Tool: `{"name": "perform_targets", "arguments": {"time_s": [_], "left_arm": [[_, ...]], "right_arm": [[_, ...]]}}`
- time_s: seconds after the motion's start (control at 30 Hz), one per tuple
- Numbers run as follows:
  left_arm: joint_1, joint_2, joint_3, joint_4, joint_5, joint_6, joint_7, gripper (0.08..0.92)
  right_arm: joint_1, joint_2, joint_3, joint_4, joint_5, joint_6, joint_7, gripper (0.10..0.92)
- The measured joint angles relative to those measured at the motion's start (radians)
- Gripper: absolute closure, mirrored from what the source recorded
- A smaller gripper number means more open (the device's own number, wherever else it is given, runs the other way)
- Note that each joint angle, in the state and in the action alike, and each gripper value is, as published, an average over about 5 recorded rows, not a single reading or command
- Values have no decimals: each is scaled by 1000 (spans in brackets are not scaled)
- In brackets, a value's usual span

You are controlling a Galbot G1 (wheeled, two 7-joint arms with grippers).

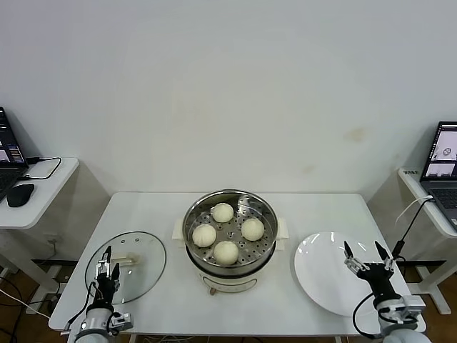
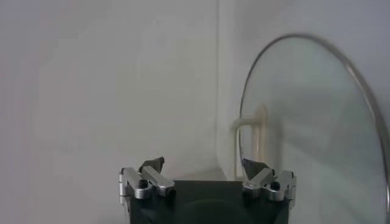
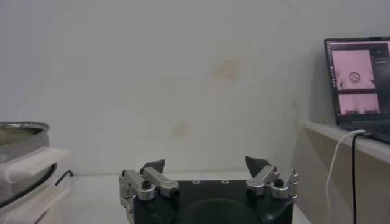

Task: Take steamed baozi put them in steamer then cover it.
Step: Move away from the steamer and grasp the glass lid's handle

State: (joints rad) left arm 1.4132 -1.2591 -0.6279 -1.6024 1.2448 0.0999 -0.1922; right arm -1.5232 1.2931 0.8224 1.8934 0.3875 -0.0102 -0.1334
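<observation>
Four cream-white baozi (image 1: 226, 252) lie on the perforated tray inside the shiny steel steamer (image 1: 265, 246) at the table's middle. The clear glass cover (image 1: 143, 268) with its cream handle (image 1: 127, 259) lies flat on the table at the front left; it also shows in the left wrist view (image 2: 311, 122). My left gripper (image 1: 108, 273) is open and empty over the cover's near-left edge. My right gripper (image 1: 365, 256) is open and empty above the white plate (image 1: 321, 275) at the front right. The steamer's rim shows in the right wrist view (image 3: 21, 135).
Side desks stand at both ends: the left one holds a laptop and a mouse (image 1: 20, 194), the right one a laptop (image 1: 441, 161) with a white cable. A bare wall is behind the table.
</observation>
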Motion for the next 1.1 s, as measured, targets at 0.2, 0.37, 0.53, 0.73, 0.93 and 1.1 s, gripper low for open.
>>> {"name": "perform_targets", "arguments": {"time_s": [0.2, 0.37, 0.53, 0.73, 0.93, 1.1], "left_arm": [[-46, 3, 6, 41, 5, 11, 2, 177], [-81, 3, 13, 73, 8, 15, 5, 177], [-110, 2, 19, 99, 14, 18, 13, 177], [-141, 0, 26, 128, 15, 23, 16, 177], [-167, -4, 30, 154, 15, 26, 14, 177], [-174, -5, 31, 171, 7, 26, 5, 183]], "right_arm": [[0, 3, 3, -7, -3, 1, 0, 203], [2, 5, 7, -12, -5, 1, -1, 203], [4, 6, 8, -17, -6, 2, -2, 203], [4, 7, 10, -22, -7, 7, -4, 203], [-2, 9, 14, -22, -8, 10, -5, 203], [-8, 8, 20, -21, -8, 11, -6, 203]]}}
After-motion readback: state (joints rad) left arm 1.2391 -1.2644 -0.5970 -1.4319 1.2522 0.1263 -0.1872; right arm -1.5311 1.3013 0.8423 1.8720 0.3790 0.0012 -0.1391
